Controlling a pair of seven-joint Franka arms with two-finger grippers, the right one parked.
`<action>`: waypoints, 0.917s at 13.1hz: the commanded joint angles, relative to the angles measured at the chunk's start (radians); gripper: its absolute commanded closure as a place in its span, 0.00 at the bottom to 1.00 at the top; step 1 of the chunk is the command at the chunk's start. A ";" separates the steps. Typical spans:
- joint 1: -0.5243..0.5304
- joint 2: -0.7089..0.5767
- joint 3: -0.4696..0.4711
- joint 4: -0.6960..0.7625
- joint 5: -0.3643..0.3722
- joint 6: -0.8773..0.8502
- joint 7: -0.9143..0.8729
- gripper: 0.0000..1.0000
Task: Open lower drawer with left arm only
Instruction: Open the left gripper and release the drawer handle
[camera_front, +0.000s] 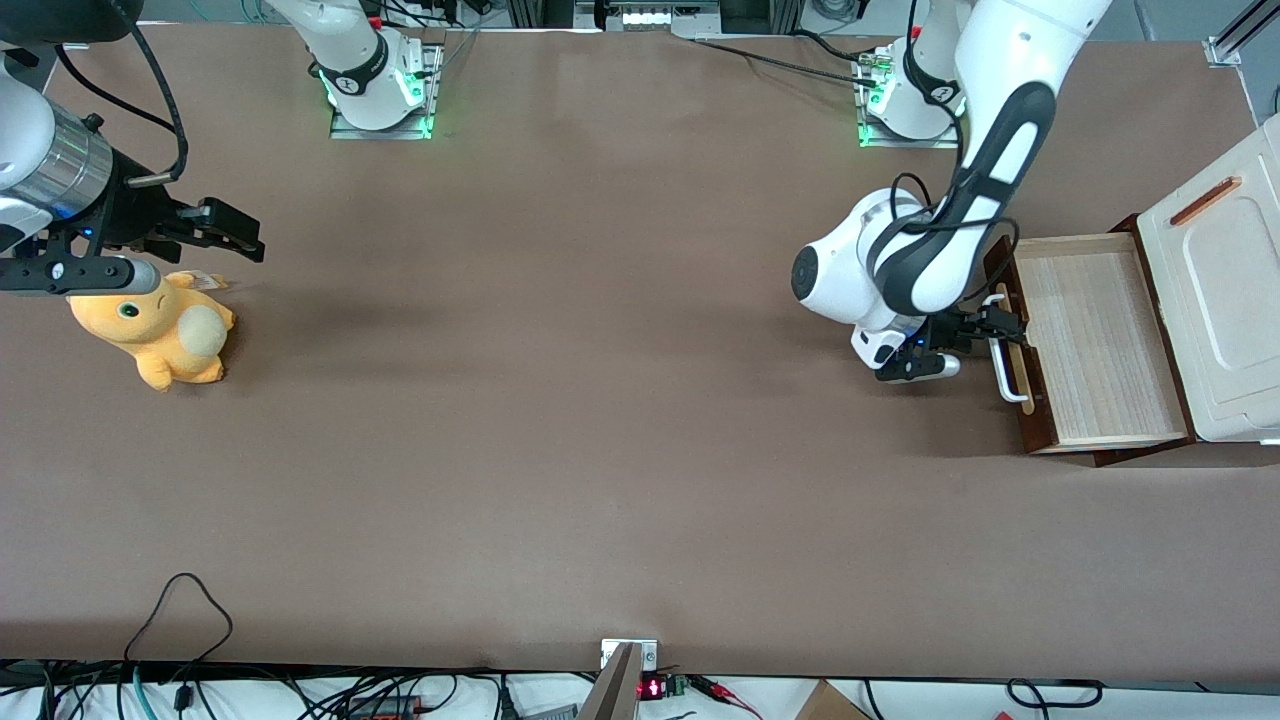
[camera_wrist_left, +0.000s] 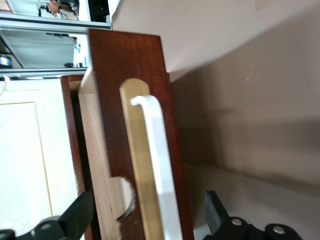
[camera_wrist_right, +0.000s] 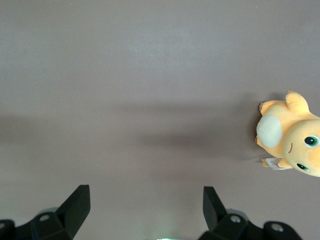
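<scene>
The lower drawer (camera_front: 1100, 340) stands pulled out of its cabinet, its pale wood-grain inside showing. Its dark reddish-brown front (camera_wrist_left: 115, 100) carries a white bar handle (camera_wrist_left: 155, 140) on a pale wood strip (camera_wrist_left: 135, 150). The left arm (camera_front: 960, 220) reaches down in front of the drawer. Its gripper (camera_front: 1000, 325) is at the handle (camera_front: 1010, 370), open. In the left wrist view the gripper (camera_wrist_left: 149, 200) straddles the drawer front and handle. One black finger (camera_wrist_left: 80, 212) sits over the drawer's inside and the other sits on the table side, neither pressing the bar.
The cream-white cabinet top (camera_front: 1220, 290) with an orange-brown strip lies at the working arm's end of the table. An orange plush toy (camera_front: 160, 330) lies toward the parked arm's end. Cables (camera_front: 180, 610) trail along the table edge nearest the front camera.
</scene>
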 joint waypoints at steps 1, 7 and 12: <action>0.002 -0.101 -0.015 0.074 -0.192 -0.001 0.059 0.00; 0.056 -0.268 0.113 0.339 -0.679 -0.053 0.432 0.00; 0.094 -0.402 0.296 0.380 -1.056 -0.049 0.747 0.00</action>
